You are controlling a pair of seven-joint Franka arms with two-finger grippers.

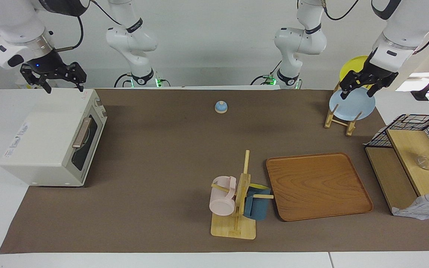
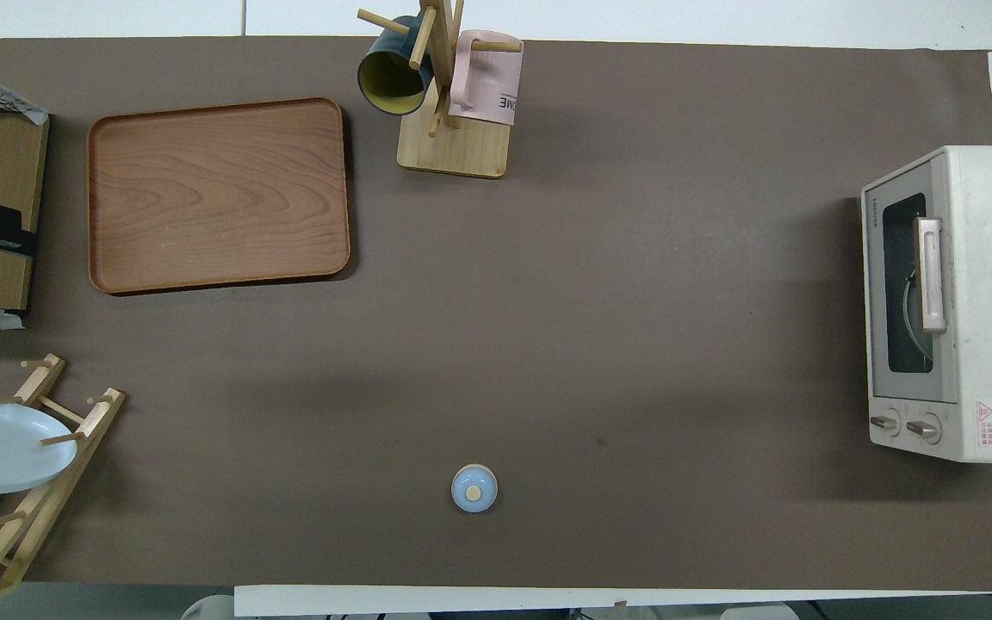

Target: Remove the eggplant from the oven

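The oven point(image 1: 52, 139) is set at the right arm's end of the desk point(image 1: 162, 149), and its door is shut. The right end effector point(image 1: 62, 81) is held over the oven's top with its fingers spread wide. The eggplant cannot be seen; it is likely hidden inside, so the tan handle point(image 1: 81, 132) must be pulled first. The eggplant is probably light, smooth and a bit slippery, so it is best gripped around its middle. The left end effector point(image 1: 359, 89) waits by the wooden shelf, fingers parted.
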